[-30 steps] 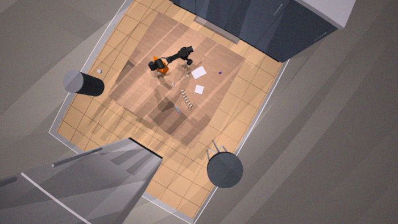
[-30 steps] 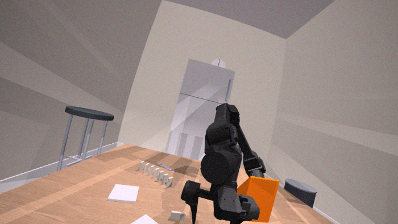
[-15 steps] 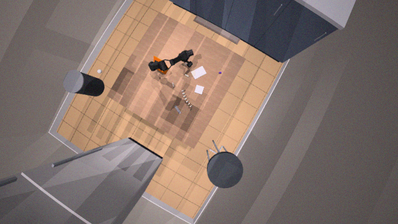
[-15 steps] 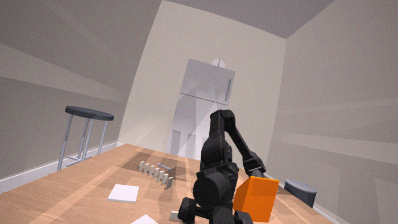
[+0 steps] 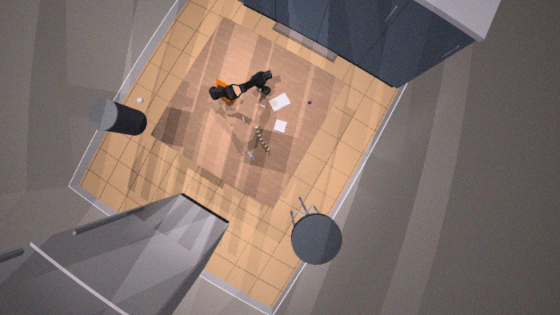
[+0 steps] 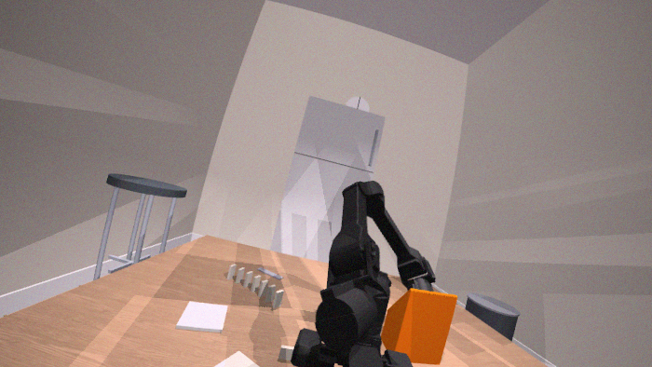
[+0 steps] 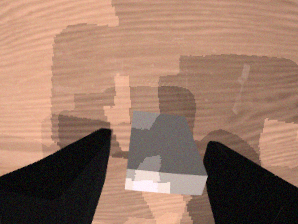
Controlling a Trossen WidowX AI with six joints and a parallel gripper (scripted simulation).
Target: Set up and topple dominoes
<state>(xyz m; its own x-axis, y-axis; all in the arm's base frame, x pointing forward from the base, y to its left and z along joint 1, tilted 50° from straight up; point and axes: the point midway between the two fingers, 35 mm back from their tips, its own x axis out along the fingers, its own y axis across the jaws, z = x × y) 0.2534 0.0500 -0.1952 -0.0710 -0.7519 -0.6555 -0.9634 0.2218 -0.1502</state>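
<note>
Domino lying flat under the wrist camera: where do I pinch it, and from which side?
From straight above, across the two long side faces of the flat domino. The gripper already straddles it, a finger on either side, narrowed but apparently not yet touching.

The table (image 6: 116, 298) is warm light-brown wood with fine grain lines, crossed by darker brown shadow patches. The standing dominoes (image 6: 255, 281) in the row are pale grey-white. The flat domino (image 7: 164, 155) between the fingers is grey on top with a whitish near edge. The gripper (image 7: 156, 192) and the arm (image 6: 359, 261) are black. A block (image 6: 419, 323) at the arm's base is bright orange. Two flat sheets (image 5: 279, 101) on the table are white. A tiny object (image 5: 309, 102) far right on the table is purple. The floor (image 5: 256, 260) is tan tile with dark grid lines. The stool (image 6: 146, 186) has a dark grey seat and light grey legs. The fridge (image 6: 335, 154) is pale grey; the cabinets (image 5: 360, 32) are dark blue-grey.
</note>
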